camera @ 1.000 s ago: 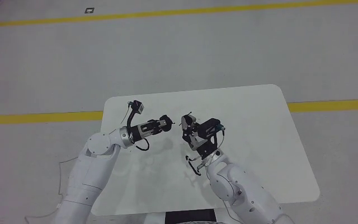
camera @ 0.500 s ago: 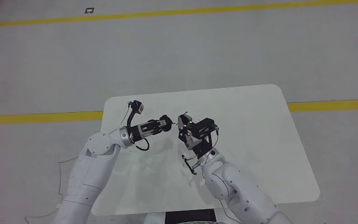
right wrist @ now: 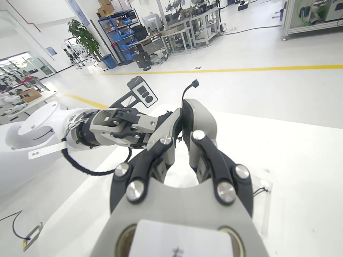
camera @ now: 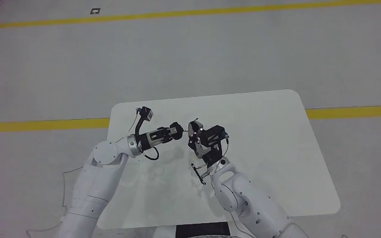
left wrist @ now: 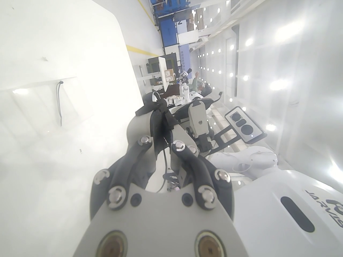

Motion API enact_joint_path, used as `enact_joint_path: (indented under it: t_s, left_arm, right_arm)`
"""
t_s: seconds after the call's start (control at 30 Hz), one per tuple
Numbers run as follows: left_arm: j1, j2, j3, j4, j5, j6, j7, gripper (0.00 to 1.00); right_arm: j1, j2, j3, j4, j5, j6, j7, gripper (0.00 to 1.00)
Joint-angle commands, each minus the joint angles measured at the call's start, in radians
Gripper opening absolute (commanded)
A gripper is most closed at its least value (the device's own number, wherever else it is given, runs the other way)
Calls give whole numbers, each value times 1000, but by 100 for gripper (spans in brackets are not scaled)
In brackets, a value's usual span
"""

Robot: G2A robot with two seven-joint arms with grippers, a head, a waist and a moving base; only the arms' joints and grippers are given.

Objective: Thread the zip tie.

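A thin black zip tie (right wrist: 185, 94) stands up between the fingers of my right gripper (right wrist: 184, 120), its small square head at the top. That gripper is shut on it. My left gripper (right wrist: 167, 121) sits right beside it, fingertips almost touching. In the left wrist view my left gripper (left wrist: 158, 120) is shut, and a thin black strand (left wrist: 164, 161) that looks like the tie's tail hangs from it. From above, the left gripper (camera: 177, 130) and the right gripper (camera: 191, 132) meet over the middle left of the white table (camera: 268, 119).
A clear plastic sheet (left wrist: 34, 94) lies flat on the table with a spare black zip tie (left wrist: 59, 102) on it; the sheet (right wrist: 264, 188) is also near my right gripper. The table's right half is bare. Yellow floor lines run behind the table.
My right gripper has moved left, closing the gap to the left gripper until the two nearly touch. The left arm has stayed in place.
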Motion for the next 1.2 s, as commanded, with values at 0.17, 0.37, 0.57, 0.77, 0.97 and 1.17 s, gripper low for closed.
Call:
enact_joint_path:
  t_s: [0.17, 0.37, 0.57, 0.77, 0.97, 1.17]
  left_arm:
    - [0, 0, 0, 0, 0, 0, 0, 0]
    - [0, 0, 0, 0, 0, 0, 0, 0]
    - [0, 0, 0, 0, 0, 0, 0, 0]
    - [0, 0, 0, 0, 0, 0, 0, 0]
    - [0, 0, 0, 0, 0, 0, 0, 0]
    - [0, 0, 0, 0, 0, 0, 0, 0]
  right_arm:
    - [-6, -6, 1, -2, -22, 3, -7, 0]
    - [-3, -14, 0, 6, -30, 11, -8, 0]
    - [0, -21, 0, 11, -38, 16, -5, 0]
    - [-2, -27, 2, 15, -47, 19, -1, 0]
    - [-4, -32, 6, 17, -55, 19, 0, 0]
    - [-5, -37, 10, 22, -60, 16, 4, 0]
